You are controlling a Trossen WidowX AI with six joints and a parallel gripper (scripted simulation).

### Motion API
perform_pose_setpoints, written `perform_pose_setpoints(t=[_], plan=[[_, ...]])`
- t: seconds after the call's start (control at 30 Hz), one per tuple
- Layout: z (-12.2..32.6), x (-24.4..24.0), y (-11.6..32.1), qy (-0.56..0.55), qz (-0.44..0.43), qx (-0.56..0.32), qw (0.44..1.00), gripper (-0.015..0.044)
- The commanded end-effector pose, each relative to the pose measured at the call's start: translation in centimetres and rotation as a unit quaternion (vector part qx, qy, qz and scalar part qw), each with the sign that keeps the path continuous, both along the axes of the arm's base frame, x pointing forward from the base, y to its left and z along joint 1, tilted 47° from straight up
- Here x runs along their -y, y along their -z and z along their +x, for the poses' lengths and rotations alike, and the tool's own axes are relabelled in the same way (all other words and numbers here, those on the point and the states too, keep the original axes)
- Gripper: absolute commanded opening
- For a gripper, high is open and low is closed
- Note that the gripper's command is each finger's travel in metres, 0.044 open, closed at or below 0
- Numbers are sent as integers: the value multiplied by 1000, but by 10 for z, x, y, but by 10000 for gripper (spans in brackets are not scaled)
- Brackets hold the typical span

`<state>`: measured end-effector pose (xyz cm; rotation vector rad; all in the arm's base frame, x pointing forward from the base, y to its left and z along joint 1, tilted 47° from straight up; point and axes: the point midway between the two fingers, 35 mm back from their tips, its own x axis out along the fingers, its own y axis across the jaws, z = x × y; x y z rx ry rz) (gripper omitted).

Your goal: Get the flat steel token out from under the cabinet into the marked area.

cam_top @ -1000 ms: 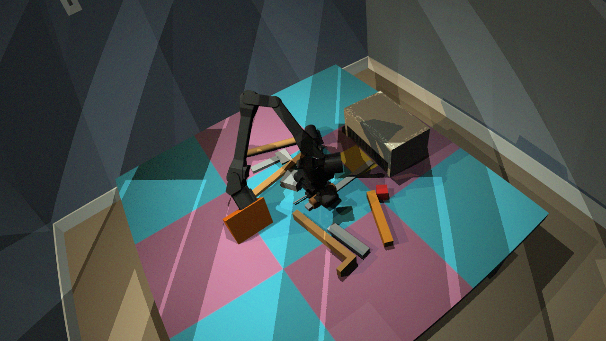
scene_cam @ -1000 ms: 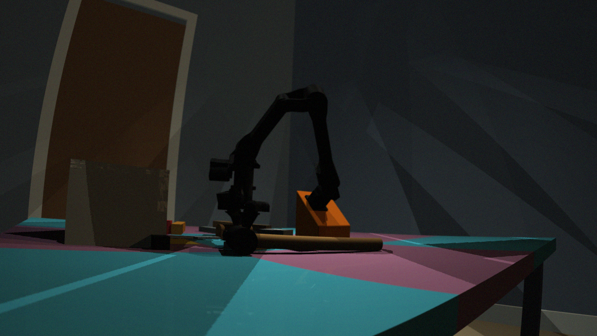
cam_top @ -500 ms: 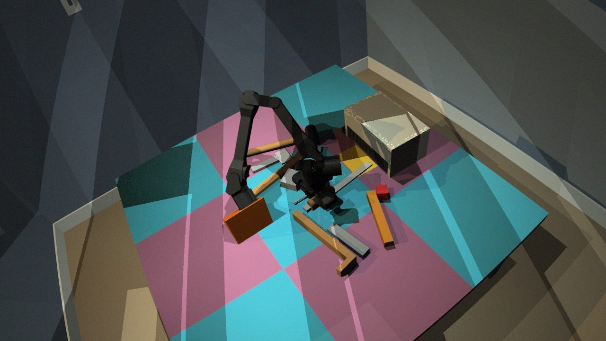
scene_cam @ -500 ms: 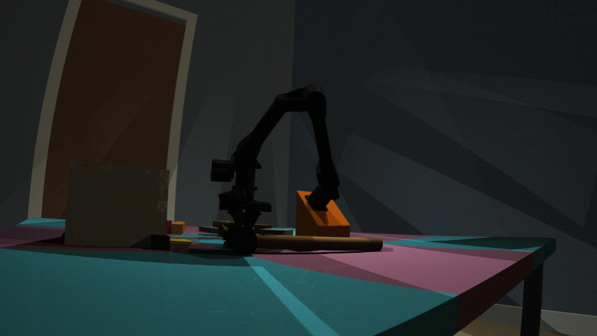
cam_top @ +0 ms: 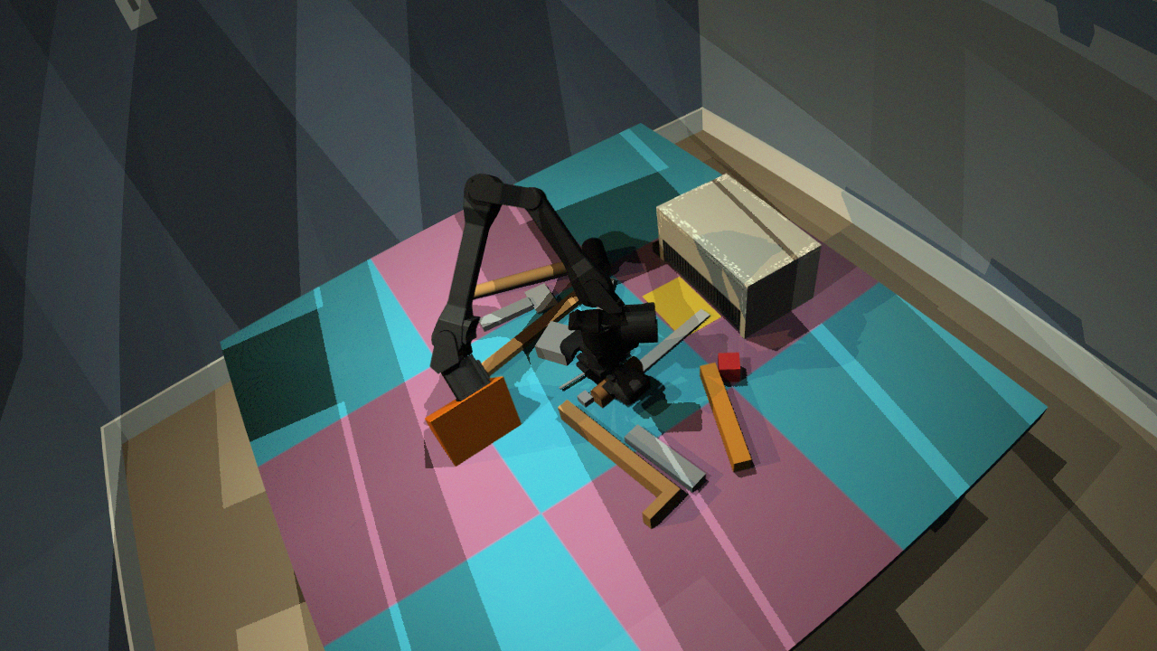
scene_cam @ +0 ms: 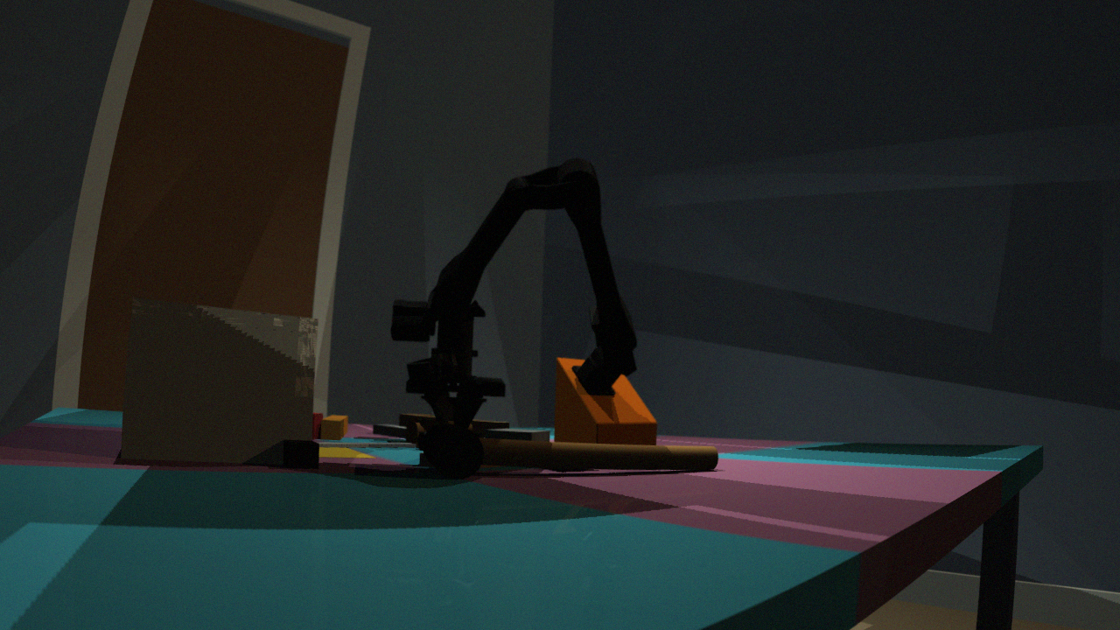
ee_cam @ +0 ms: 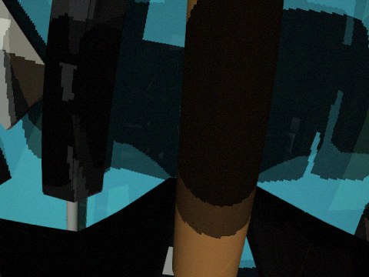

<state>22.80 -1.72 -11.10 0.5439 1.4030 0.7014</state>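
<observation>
My gripper is low over the table, shut on the round wooden handle of a tool. The handle's end sticks out beside the fingers. On its other side a long flat grey blade reaches toward the cabinet; its tip is over the right side of the yellow marked area. Whether the blade touches the table I cannot tell. The speckled beige cabinet has dark vent slots along its front. I cannot see the token in any view.
A screwdriver lies beside the handle. A mallet, a wood-handled hammer and a grey tool lie left. An L-shaped stick, grey bar, orange-brown bar and red cube lie nearer or right.
</observation>
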Motion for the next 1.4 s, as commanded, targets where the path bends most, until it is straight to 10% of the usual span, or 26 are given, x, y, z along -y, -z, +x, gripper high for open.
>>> perform_pose_setpoints(t=[0.0,0.77,1.03,1.37], plan=[[0,6,3,-2,-3,3,1000,0],[-2,23,19,-12,-3,13,1000,0],[-2,20,18,-13,-2,12,1000,200],[-2,19,19,-12,-3,13,1000,270]])
